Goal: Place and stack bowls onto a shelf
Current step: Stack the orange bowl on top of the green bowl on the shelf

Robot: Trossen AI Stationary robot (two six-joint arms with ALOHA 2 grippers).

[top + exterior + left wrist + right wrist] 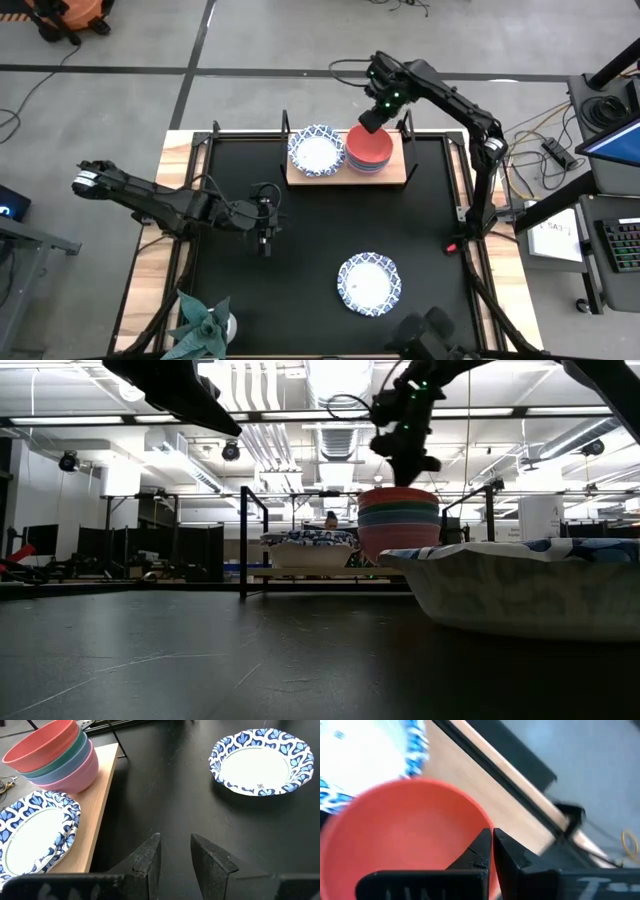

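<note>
The shelf (396, 176) stands at the table's far edge. On its right half sits a stack of pink, blue, green and red bowls (55, 757), red on top. On its left half sits a stack of white bowls with blue rims (316, 151). One more white, blue-rimmed bowl (368, 283) rests on the tabletop near the front. My right gripper (372, 122) is at the far rim of the red bowl (405, 835), shut on it. My left gripper (175, 847) hovers open over the bare table left of centre, touching nothing. My right gripper pinches the red bowl's rim (482, 817) on the side toward the table's far edge, one finger inside the bowl and one outside. The fingers come from above, slanting down. The bowl sits upright, nested on top of the coloured stack.
Black metal posts (285, 128) rise at the shelf's corners. A green spiky plant (203, 326) stands at the near left corner. Black tabletop lies between the shelf and the loose bowl. Wooden table margins run along both sides.
</note>
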